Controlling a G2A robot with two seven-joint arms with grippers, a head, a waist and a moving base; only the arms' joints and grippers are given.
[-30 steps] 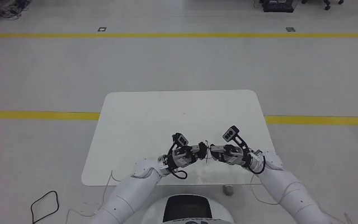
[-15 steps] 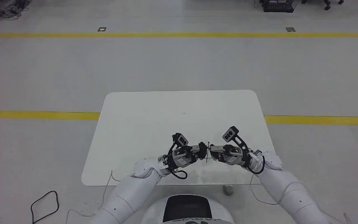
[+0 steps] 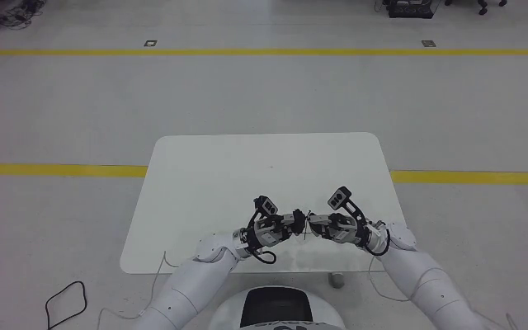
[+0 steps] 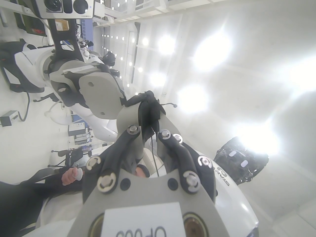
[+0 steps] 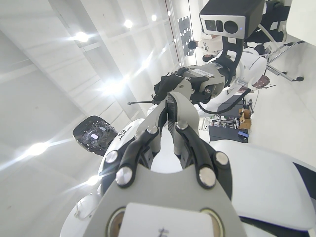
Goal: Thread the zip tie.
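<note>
Hovering over one table (image 3: 206, 165), left claw (image 4: 151, 114) and right claw (image 5: 167, 104) both clamp one zip tie (image 5: 139, 102).

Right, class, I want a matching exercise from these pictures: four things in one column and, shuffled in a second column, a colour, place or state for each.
Column A
1. zip tie
2. table
3. floor line
4. cable

Column B
a. yellow
b. black, looped on the floor off the table's near corner
c. gripped between the left end effector and the right end effector, above the table
d. white, with rounded corners

Pairs: 1-c, 2-d, 3-a, 4-b.
</note>
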